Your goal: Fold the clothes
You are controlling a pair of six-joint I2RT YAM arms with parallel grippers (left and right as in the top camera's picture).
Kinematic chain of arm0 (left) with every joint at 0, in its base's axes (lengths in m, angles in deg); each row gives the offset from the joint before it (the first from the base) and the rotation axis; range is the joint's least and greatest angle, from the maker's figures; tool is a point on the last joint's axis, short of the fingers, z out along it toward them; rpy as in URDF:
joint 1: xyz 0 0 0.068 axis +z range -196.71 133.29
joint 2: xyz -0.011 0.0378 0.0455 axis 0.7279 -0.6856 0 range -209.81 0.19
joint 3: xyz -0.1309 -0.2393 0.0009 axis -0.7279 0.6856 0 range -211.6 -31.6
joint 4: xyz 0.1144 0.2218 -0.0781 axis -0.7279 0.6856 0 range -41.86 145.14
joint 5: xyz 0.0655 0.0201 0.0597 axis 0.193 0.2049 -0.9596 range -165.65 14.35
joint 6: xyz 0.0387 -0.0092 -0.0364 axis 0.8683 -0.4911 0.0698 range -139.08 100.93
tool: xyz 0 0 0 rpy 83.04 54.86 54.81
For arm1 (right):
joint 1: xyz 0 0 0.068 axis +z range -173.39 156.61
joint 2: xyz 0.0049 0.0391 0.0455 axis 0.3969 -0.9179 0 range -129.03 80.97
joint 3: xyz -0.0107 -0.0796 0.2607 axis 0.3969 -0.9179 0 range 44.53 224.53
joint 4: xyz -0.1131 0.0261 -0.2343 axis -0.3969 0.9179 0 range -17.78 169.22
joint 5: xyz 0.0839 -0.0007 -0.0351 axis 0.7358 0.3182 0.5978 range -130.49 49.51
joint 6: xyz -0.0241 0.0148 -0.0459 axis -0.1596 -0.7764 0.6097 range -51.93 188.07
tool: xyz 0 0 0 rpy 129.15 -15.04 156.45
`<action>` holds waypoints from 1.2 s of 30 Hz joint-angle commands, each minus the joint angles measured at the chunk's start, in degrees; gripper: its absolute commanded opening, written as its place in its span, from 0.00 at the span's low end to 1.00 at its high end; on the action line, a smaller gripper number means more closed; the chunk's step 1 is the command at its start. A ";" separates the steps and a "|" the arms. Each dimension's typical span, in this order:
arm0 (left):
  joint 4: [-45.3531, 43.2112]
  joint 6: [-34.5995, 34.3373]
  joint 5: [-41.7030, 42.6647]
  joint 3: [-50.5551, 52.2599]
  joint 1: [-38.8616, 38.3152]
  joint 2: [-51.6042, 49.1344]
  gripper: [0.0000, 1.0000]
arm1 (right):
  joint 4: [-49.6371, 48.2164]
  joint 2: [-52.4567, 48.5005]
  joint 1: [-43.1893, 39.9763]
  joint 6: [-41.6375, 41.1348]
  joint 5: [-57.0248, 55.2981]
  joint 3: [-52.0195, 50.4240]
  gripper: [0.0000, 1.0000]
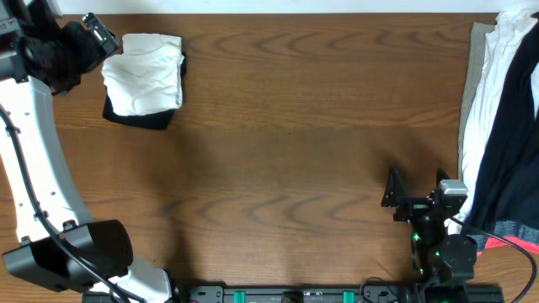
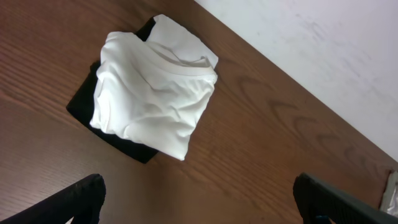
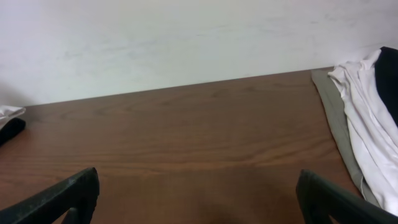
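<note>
A folded white garment (image 1: 145, 71) lies on a folded black garment (image 1: 139, 119) at the table's far left corner. In the left wrist view the white one (image 2: 152, 93) covers most of the black one (image 2: 81, 106). My left gripper (image 1: 103, 35) is open and empty, just left of this stack, its fingers apart over bare wood (image 2: 202, 199). An unfolded heap of white and black clothes (image 1: 501, 126) lies along the right edge, also in the right wrist view (image 3: 364, 118). My right gripper (image 1: 417, 187) is open and empty (image 3: 199, 196), near the front, left of the heap.
A grey cloth (image 1: 473, 76) lies under the heap's left side. A red cloth lies by the right arm's base. The white wall (image 3: 186, 37) stands behind the table's far edge. Brown wood table (image 1: 286, 126) spans between stack and heap.
</note>
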 commanded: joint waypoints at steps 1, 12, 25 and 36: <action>0.09 -0.31 -0.09 0.28 0.13 -0.33 0.98 | 0.22 0.37 0.28 0.39 -0.98 -0.11 0.99; 0.09 -0.31 -0.11 0.28 -0.02 3.85 0.98 | 0.22 0.37 0.28 0.39 -1.01 -0.11 0.99; 0.09 -0.31 -0.09 4.48 -13.20 24.00 0.98 | 0.22 0.37 0.28 0.39 -0.98 -0.09 0.99; 0.09 -0.31 -0.09 31.21 -19.63 43.19 0.98 | 0.22 0.37 0.28 0.39 -0.98 -0.11 0.99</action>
